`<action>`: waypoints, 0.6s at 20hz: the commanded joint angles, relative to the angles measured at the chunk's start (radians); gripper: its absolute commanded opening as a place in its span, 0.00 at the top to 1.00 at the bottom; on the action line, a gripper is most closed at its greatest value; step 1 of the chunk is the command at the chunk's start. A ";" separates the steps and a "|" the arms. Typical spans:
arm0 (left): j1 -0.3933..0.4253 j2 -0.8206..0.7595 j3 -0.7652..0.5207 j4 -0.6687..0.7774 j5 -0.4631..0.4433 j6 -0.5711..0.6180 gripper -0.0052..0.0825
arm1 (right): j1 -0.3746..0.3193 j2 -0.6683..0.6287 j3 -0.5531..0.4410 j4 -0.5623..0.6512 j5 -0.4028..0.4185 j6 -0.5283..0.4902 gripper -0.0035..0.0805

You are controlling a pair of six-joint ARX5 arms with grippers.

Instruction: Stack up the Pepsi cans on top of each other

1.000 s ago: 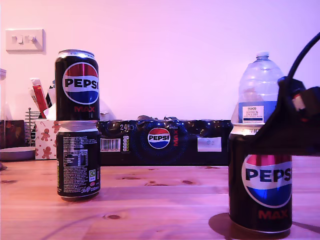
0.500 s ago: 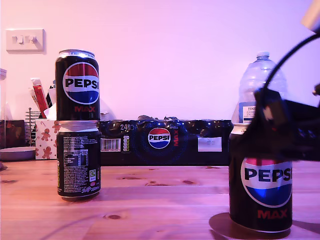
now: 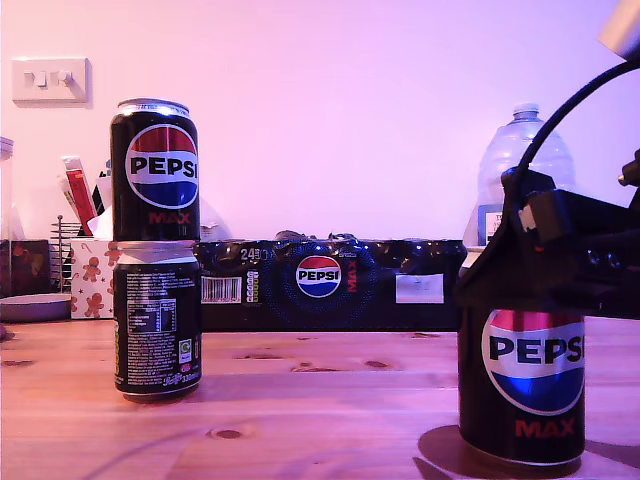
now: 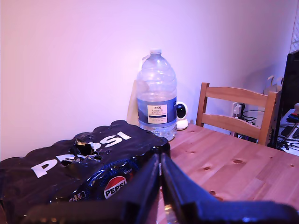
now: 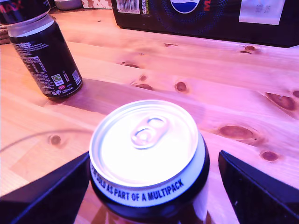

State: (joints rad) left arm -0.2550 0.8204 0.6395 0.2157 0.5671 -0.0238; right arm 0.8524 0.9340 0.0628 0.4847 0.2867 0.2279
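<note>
two Pepsi cans (image 3: 156,250) stacked, exterior view's left | third can (image 3: 521,385) lower right, my second gripper (image 5: 149,186) spread around it, unclamped | my first gripper (image 4: 160,186) closed, empty | multipack (image 3: 320,284) torn

Three Pepsi cans — stacked top can (image 3: 154,170) black with a red-white-blue globe, silver rim; bottom can (image 3: 156,318) black, white small print facing; third can (image 3: 520,385) black, globe logo, red "MAX", silver lid with dark rim lettering. Multipack (image 3: 330,283) black with white lettering. Water bottle (image 4: 157,95) clear, blue-and-white label. Table (image 3: 320,400) pale knotted wood — all pink-violet tinted.
</note>
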 commanded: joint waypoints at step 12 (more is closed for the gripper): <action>-0.002 -0.005 0.005 -0.010 0.009 -0.002 0.97 | -0.024 0.006 0.011 -0.030 0.003 0.008 0.47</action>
State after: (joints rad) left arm -0.2550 0.8196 0.6395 0.2070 0.5743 -0.0242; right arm 0.8326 0.9375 0.0639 0.4255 0.2844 0.2348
